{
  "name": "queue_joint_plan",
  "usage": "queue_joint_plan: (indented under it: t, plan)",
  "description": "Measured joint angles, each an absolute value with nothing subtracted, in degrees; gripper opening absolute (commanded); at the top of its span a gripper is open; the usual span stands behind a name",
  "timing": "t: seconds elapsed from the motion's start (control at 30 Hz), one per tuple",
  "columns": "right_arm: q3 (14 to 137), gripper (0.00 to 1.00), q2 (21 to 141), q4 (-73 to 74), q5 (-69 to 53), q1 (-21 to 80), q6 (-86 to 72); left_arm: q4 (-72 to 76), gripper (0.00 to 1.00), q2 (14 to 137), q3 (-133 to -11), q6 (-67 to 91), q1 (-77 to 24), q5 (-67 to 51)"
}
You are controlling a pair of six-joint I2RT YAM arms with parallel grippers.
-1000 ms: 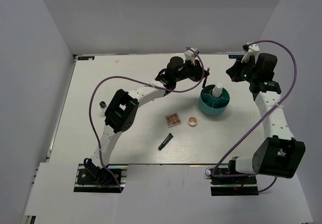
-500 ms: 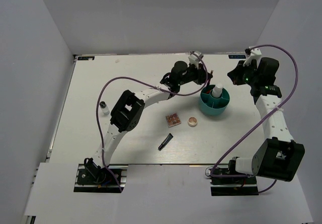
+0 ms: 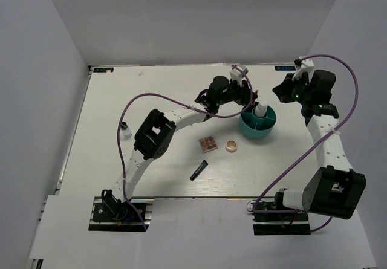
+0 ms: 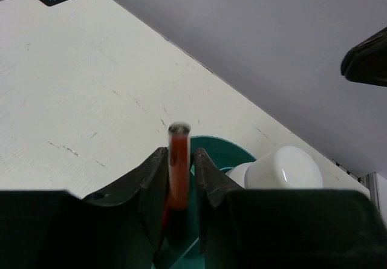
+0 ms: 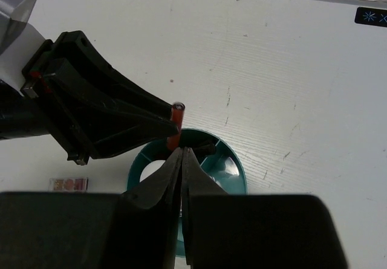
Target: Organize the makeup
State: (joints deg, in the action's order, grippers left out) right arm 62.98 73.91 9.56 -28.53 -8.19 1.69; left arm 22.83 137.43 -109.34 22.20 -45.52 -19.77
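- Top external view: two items are done. The white bottle with a bluish label point(image 3: 261, 109) and a red item stand inside the round teal plastic cup point(image 3: 254, 133), which sits on the white bench point(image 3: 151, 87) toward the far edge and right of centre.
- Three items lie loose in the middle of the bench, nearer the front edge than the cup. They are the square pinkish-brown palette point(image 3: 208, 143), the round beige compact point(image 3: 231, 145) just beside it, and the short black tube point(image 3: 198, 170) closer to the front edge.
- Near the left edge stands a small vial with a dark cap point(image 3: 125, 128), too small to identify.
- A third item is partway done. The thin red-black pencil point(image 4: 179, 141) is upright over the cup's rim and is being let go. Its lower end dips toward the cup, but I cannot tell whether it touches the inside.
- I judge the task to be less than half complete.
- The left gripper point(image 4: 179, 158) is opening around the pencil, its two fingers on either side of the shaft at the far side of the cup.
- The right gripper point(image 5: 181, 157) has its jaws pressed together with nothing between them. It hangs above the cup, close to the pencil but apart from it.
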Motion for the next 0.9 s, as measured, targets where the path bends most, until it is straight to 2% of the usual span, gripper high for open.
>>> queue_joint_plan:
  t: [0.27, 0.37, 0.47, 0.57, 0.7, 0.83, 0.9]
  plan:
    - [62.92, 0.11, 73.12, 9.17, -29.82, -8.21, 1.69, 20.86, 0.47, 137.43, -109.32, 21.41, -45.52, -18.90]
    - [62.94, 0.19, 73.01, 9.17, -31.00, -8.21, 1.87, 20.78, 0.47, 137.40, -109.19, 21.32, -45.52, -18.83]
    - [62.94, 0.37, 72.84, 9.32, -34.76, -8.23, 3.29, 20.73, 0.49, 136.97, -108.66, 20.82, -45.52, -18.33]
    - [62.96, 0.44, 72.53, 10.87, -42.48, -8.25, 7.86, 19.64, 0.51, 134.39, -106.50, 20.58, -45.17, -17.74]
    - [63.64, 0.57, 72.42, 17.34, -54.57, -8.14, 18.87, 17.02, 0.58, 125.45, -100.79, 20.03, -44.38, -16.29]
    - [67.05, 0.62, 72.84, 29.71, -63.02, -6.90, 34.30, 12.23, 0.74, 111.57, -93.95, 20.01, -42.33, -13.67]
    - [70.50, 0.68, 74.26, 37.80, -64.36, -5.45, 43.07, 6.11, 0.78, 104.27, -92.03, 21.08, -40.75, -11.66]
